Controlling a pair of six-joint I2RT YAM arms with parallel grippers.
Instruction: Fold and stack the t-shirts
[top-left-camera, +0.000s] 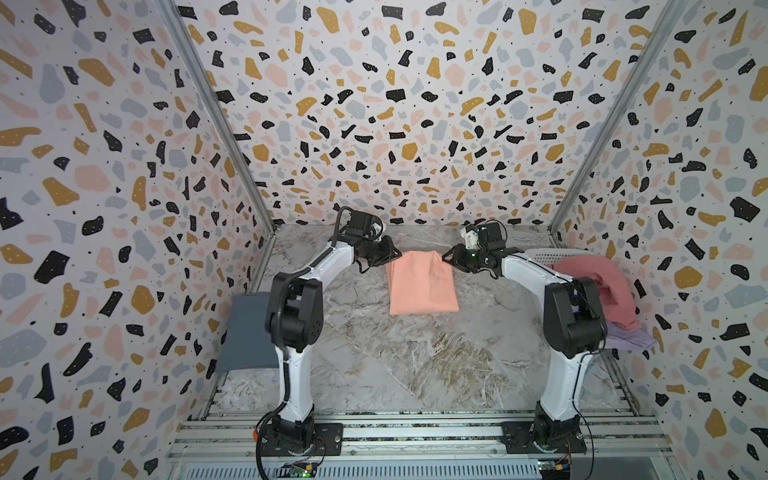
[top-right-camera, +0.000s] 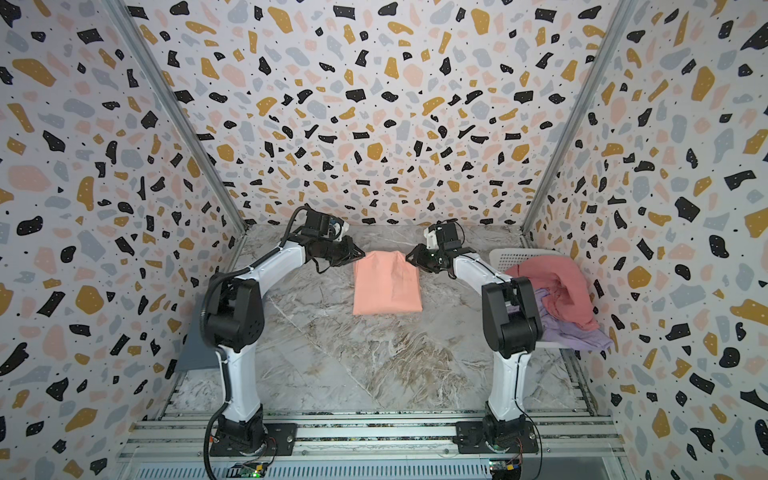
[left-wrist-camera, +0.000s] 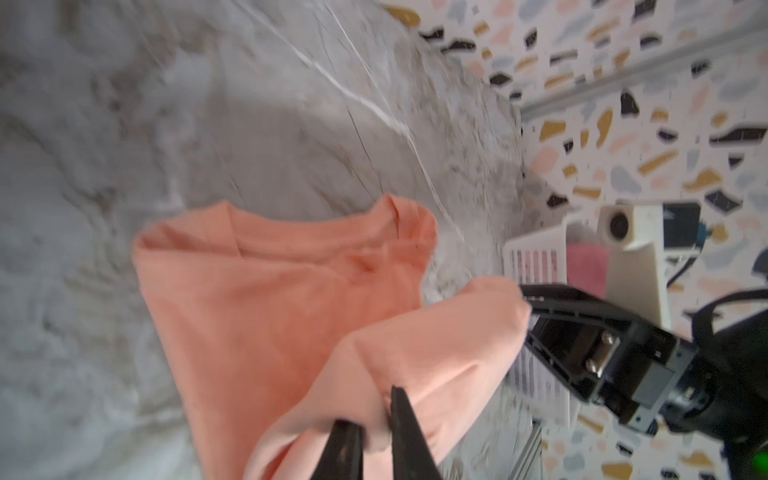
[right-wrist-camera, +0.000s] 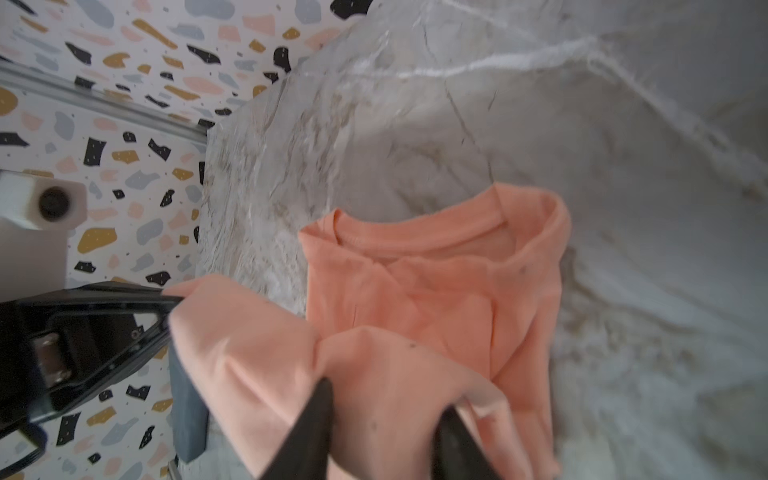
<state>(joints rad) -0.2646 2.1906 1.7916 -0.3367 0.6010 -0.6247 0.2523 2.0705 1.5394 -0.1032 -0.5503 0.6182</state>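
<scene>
T-shirts numbered four in both top views, and I judged the job a little under halfway done. Nearest, on the left of the marble table (top-left-camera: 395, 365), the slate-grey tee (top-left-camera: 245, 328) lay flat as a folded rectangle, partly hidden behind the left arm (top-left-camera: 293, 316). It looked finished and seemed the start of the stack. Also near, on the right, the lavender tee (top-left-camera: 629, 341) lay crumpled under the dusty-rose tee (top-left-camera: 590, 282), which was draped over the white basket (top-left-camera: 540, 252). Neither was folded.

Farther back, mid-table, the peach tee (top-left-camera: 422, 286) lay as a narrow rectangle with no sleeves showing. Both grippers met it at its far end, one at each corner. The wrist views showed a folded edge lifted over toward the collar (right-wrist-camera: 419, 245), not yet flat. The left gripper (top-left-camera: 390, 257) had its jaws narrowly apart with cloth bunched between them; whether they pinched it I could not tell. The right gripper (top-left-camera: 451, 258) had its jaws wide, with cloth lying loose between them.

By my reading, this was left: flatten that fold, move the peach tee onto the grey one, then fold and stack the other two.
</scene>
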